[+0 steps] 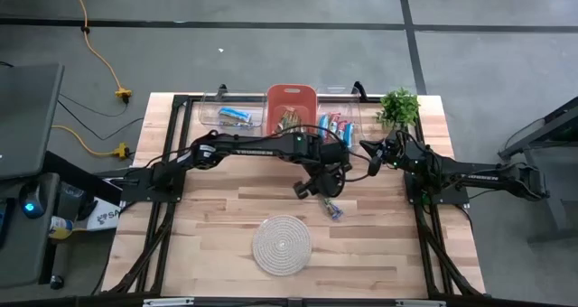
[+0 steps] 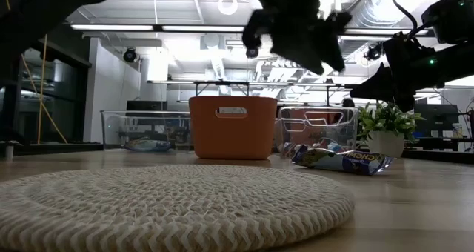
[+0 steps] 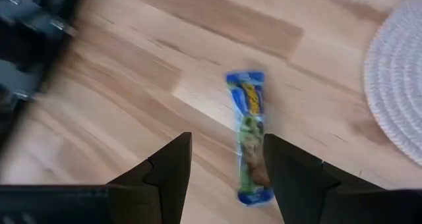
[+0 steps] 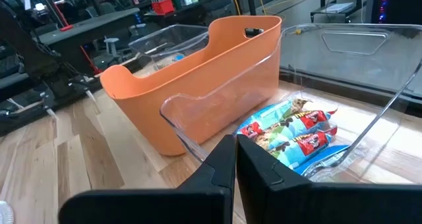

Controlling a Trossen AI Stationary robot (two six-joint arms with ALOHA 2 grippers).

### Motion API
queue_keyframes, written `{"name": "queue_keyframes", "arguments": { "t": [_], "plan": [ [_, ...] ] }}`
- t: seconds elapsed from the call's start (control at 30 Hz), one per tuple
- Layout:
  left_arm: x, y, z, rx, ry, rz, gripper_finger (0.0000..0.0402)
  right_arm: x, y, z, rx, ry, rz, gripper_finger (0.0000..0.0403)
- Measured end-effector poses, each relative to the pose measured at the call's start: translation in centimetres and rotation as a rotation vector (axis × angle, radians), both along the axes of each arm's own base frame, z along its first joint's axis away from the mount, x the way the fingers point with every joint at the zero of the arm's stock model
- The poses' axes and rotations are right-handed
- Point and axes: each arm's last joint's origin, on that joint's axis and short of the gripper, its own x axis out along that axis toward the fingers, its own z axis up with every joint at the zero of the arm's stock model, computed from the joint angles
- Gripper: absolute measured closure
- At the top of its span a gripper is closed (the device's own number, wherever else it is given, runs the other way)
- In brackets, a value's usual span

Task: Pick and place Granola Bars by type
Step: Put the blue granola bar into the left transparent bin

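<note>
One small flat bar in a shiny blue and green wrapper (image 1: 335,209) lay alone on the bare wood of the pale wooden table (image 1: 388,253). In the view from above it sat at about two o'clock from the round coiled rope mat (image 1: 282,242), a little apart from it.

The left gripper (image 3: 227,178) hung just over this bar. Its two dark fingers (image 3: 170,174) were spread apart and held nothing. In the left wrist view the bar showed between them, closer to one finger than the other, and it was not quite straight with the gap.

Three bins stood in a row at the twelve o'clock edge of the table. The clear plastic bin on the left (image 1: 226,116) held a blue bar. The orange plastic tub in the middle (image 1: 291,108) held brownish bars. The clear plastic bin on the right (image 4: 369,85) held red-and-blue bars (image 4: 297,135).

The right gripper (image 4: 235,159) waited near that right bin, by the small green plant in a white pot (image 1: 398,107). Its fingers were pressed together and empty.

The step in hand looked like the pick-up of the last loose bar. Next, the left gripper likely needed to shift a little so the bar sat in the middle of the gap, go down to the wood, and squeeze the thin wrapper. Then it could lift the bar and carry it toward twelve o'clock. Its blue wrapper seemed to match the bar in the left clear bin best, but that was hard to tell for sure.
</note>
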Motion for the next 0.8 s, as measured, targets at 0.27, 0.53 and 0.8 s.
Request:
{"name": "queue_keyframes", "arguments": {
  "t": [0.27, 0.53, 0.8],
  "plan": [
    [1.3, 0.1, -2.6, 0.006, 0.018, 0.025, 0.0218, 0.0, 0.0, 0.0, 0.000, 0.001, 0.001, 0.0402],
    [1.9, 0.1, -5.2, -0.008, 0.080, 0.059, 0.0217, 0.0, 0.0, 0.0, 0.000, -0.002, 0.001, 0.0402],
    [2.5, 0.1, -7.3, -0.039, 0.126, 0.116, 0.0217, 0.0, 0.0, 0.0, 0.000, -0.002, 0.001, 0.0402]
  ]
}}
